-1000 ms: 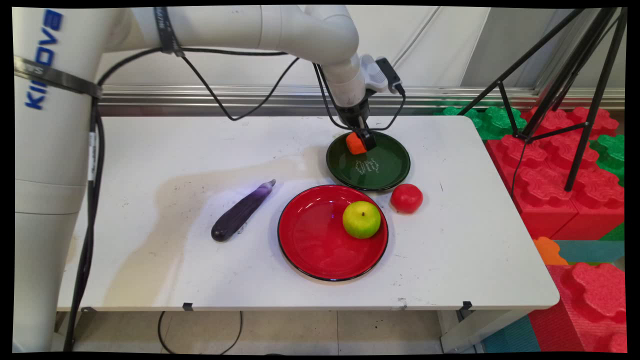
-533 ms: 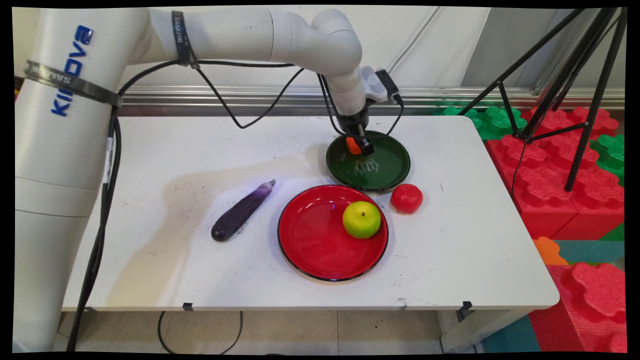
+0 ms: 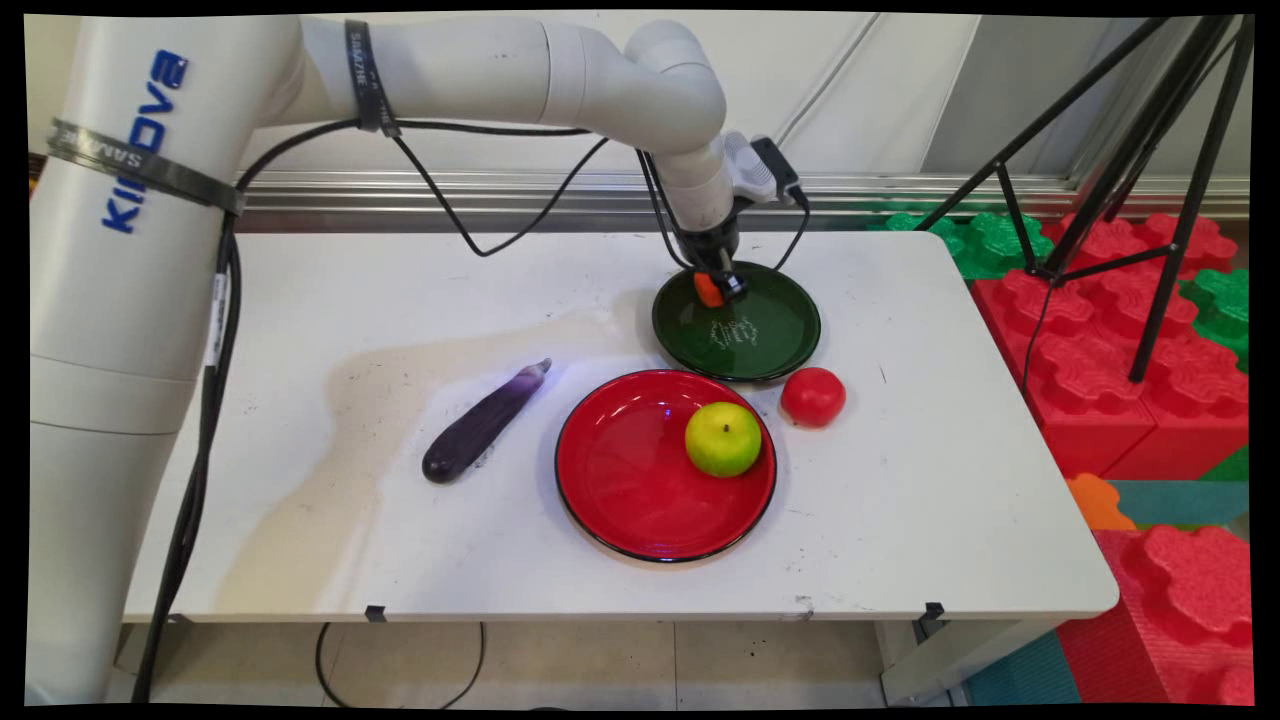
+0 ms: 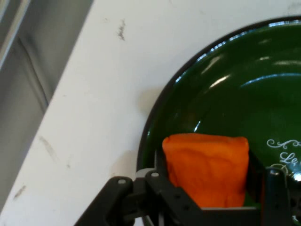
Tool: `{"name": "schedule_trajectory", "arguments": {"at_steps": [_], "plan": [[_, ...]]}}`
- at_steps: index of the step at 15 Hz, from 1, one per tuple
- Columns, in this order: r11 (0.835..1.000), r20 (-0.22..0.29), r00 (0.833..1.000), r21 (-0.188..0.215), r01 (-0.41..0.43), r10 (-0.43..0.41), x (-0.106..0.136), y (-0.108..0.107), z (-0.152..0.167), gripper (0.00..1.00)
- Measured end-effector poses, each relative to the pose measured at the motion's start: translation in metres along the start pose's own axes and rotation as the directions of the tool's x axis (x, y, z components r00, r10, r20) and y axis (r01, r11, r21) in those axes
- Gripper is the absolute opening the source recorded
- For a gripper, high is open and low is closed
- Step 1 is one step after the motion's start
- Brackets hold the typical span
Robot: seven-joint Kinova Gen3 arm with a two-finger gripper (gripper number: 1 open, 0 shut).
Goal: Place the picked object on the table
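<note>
One orange block [image 4: 207, 167] we see clamped in the tool [image 3: 718, 287], low over green plate's [image 3: 775, 335] far-left rim, white bench [image 3: 350, 300]

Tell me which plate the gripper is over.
The green plate, at the far side: gripper holds an orange piece above it. The red plate carries only a green apple.

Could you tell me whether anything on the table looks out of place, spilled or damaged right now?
Nothing: the large tan patch that spreads across the white table around the eggplant is just the arm's shadow, not a spill. The gripper holds an orange block over the green plate, and the green apple sits in the red plate.
</note>
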Motion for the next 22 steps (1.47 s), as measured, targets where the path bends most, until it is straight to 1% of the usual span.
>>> {"name": "schedule_trajectory", "arguments": {"at_steps": [5,8,10,12,15,17,22], "plan": [[0.998,-0.034,0.998,0.032,0.046,-0.045,0.003,-0.002,-0.031,0.0],[0.996,-0.072,0.995,0.057,0.069,-0.065,0.004,-0.004,-0.065,0.0],[0.994,-0.102,0.992,0.076,0.083,-0.075,0.002,-0.005,-0.099,0.0],[0.992,-0.119,0.99,0.087,0.09,-0.079,-0.002,-0.006,-0.124,0.0],[0.991,-0.132,0.988,0.098,0.095,-0.081,-0.017,-0.007,-0.159,0.0],[0.991,-0.132,0.988,0.1,0.093,-0.079,-0.036,-0.006,-0.185,0.0],[0.991,-0.1,0.991,0.091,0.096,-0.087,-0.074,0.002,-0.22,0.0]]}}
